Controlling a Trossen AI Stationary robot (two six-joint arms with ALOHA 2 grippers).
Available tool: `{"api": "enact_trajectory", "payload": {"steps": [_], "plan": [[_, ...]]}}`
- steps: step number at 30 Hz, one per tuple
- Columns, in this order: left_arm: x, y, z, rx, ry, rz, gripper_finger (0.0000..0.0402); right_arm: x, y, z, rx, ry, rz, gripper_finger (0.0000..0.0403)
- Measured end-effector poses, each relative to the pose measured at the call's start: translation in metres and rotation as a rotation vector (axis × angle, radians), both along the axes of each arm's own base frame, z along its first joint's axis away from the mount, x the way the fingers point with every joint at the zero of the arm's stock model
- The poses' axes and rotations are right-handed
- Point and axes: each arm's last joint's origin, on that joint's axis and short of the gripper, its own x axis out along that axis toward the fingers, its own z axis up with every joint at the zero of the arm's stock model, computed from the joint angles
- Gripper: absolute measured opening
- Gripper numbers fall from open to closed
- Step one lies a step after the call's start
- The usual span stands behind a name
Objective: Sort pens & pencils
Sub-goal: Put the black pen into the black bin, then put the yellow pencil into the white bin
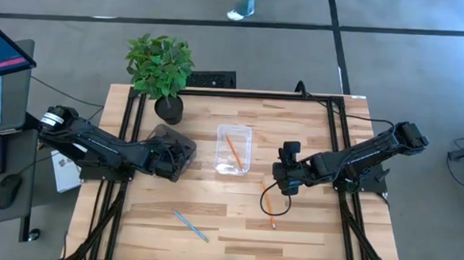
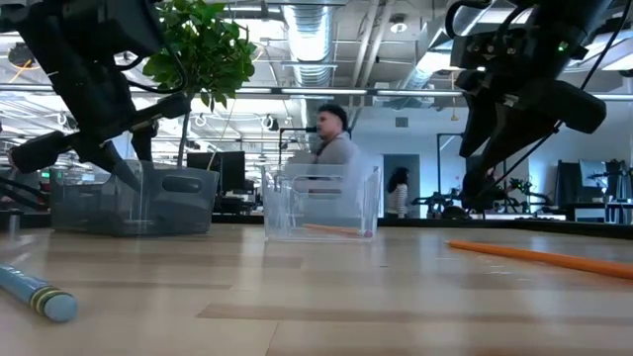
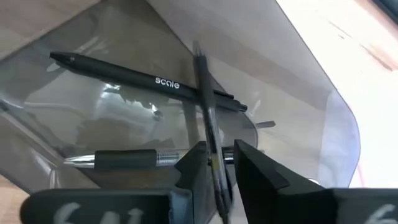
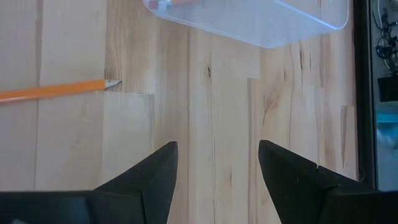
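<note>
Nearest the low camera lies the light blue pencil (image 2: 35, 293), on the near left of the table (image 1: 235, 226), well apart from both trays. Farther right an orange pencil (image 1: 268, 202) lies on bare wood, just beside and below the right gripper (image 1: 286, 183). That gripper hovers above the table with its fingers spread and nothing between them, the pencil's tip off to one side of them in its wrist view. Another orange pencil (image 1: 233, 151) already lies in the clear tray (image 1: 221, 131) at the centre.

On the left, the left gripper (image 3: 214, 163) reaches into the dark tray (image 1: 185, 141) beside the potted plant (image 1: 160, 69). Its fingers stand close on either side of a black pen (image 3: 208, 118), which crosses over a second black pen (image 3: 143, 79) lying in the tray. Whether the grip is firm or already loosening I cannot tell.

The step in hand looks like dropping this pen among its kind. To do it well, the fingers should part only once the pen is low over the tray floor, then lift straight up, so neither pen is dragged out over the wall.
</note>
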Motion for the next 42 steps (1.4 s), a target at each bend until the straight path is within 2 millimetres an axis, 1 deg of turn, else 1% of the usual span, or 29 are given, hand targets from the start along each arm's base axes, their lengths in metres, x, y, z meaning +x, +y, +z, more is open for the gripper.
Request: {"api": "enact_trajectory", "payload": {"steps": [2,5,7,10,13,16,19,21,24,28,30,34,37,42], "plan": [[0.000,0.000,0.000,0.002,0.008,-0.004,0.0069,0.000,0.000,0.000,-0.001,0.004,0.000,0.0249],[-0.002,-0.002,0.000,0.043,0.074,-0.099,0.0070,-0.003,-0.001,-0.001,-0.009,0.032,-0.008,0.0249],[-0.002,-0.004,0.002,0.100,0.112,-0.166,0.0070,-0.006,-0.002,0.000,-0.013,0.053,-0.013,0.0249],[-0.002,-0.010,0.011,0.224,0.161,-0.245,0.0070,-0.009,-0.003,0.001,-0.003,0.051,-0.047,0.0249],[-0.001,-0.016,0.028,0.318,0.211,-0.333,0.0071,-0.010,-0.003,0.001,0.016,0.033,-0.093,0.0249],[0.005,-0.025,0.052,0.393,0.262,-0.489,0.0071,-0.010,-0.003,0.001,0.060,0.001,-0.158,0.0249],[0.013,-0.036,0.076,0.469,0.309,-0.697,0.0071,-0.007,-0.003,-0.001,0.167,-0.001,-0.200,0.0249],[0.020,-0.043,0.089,0.517,0.319,-0.825,0.0071,-0.005,-0.002,-0.001,0.251,-0.003,-0.228,0.0249],[0.031,-0.051,0.105,0.618,0.278,-0.952,0.0071,-0.002,-0.001,0.000,0.354,-0.027,-0.262,0.0249],[0.042,-0.057,0.114,0.770,0.289,-1.122,0.0071,0.005,0.002,0.002,0.415,-0.098,-0.268,0.0249],[0.047,-0.056,0.116,0.811,0.300,-1.185,0.0071,0.008,0.002,0.003,0.436,-0.134,-0.276,0.0249],[0.052,-0.051,0.117,0.820,0.301,-1.286,0.0071,0.009,0.003,0.004,0.487,-0.173,-0.379,0.0249],[0.054,-0.048,0.117,0.777,0.268,-1.293,0.0071,0.006,0.004,0.003,0.519,-0.181,-0.467,0.0249],[0.055,-0.047,0.116,0.782,0.279,-1.335,0.0071,0.003,0.015,0.003,0.554,-0.191,-0.495,0.0249]]}}
